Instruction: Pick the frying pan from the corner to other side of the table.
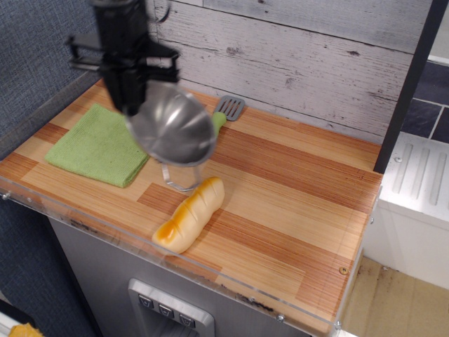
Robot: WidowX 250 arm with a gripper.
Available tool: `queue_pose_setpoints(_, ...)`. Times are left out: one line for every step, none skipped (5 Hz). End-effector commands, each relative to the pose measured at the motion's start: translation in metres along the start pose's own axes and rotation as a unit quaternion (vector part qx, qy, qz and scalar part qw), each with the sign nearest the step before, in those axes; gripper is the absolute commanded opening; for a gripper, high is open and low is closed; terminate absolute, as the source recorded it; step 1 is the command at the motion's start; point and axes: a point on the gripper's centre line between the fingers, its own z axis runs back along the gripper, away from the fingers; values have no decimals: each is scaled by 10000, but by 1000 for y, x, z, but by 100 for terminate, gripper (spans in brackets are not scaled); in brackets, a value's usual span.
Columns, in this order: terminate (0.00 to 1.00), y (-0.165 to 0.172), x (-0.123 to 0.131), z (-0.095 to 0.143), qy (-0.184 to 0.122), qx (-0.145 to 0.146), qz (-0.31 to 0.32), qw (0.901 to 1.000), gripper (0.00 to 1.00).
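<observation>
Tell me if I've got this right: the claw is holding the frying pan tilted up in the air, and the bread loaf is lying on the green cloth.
Not quite. The claw does hold the frying pan tilted in the air, but observation.image shows the bread loaf lying on the bare table, apart from the green cloth.
</observation>
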Motion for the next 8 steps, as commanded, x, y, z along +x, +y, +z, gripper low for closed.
queue_pose_setpoints(0, -85, -25, 23, -14, -465, -836, 9954, 0)
queue_pose_setpoints(0, -121, -48, 7, 248, -474, -1325, 9897, 0)
queue_pose_setpoints(0, -113, -58, -13, 511, -361, -1374, 9885, 0)
queue_pose_setpoints(0, -91, -62, -30, 761, -183, -1222, 9894, 0)
queue_pose_setpoints(0, -75, -63, -40, 899, -103, -1064, 9902, 0)
queue_pose_setpoints(0, -74, -63, -43, 922, -141, -1086, 9897, 0)
queue_pose_setpoints(0, -79, -66, -50, 990, -167, -1131, 9885, 0)
queue_pose_setpoints(0, -82, -66, -59, 1067, -141, -1138, 9877, 0)
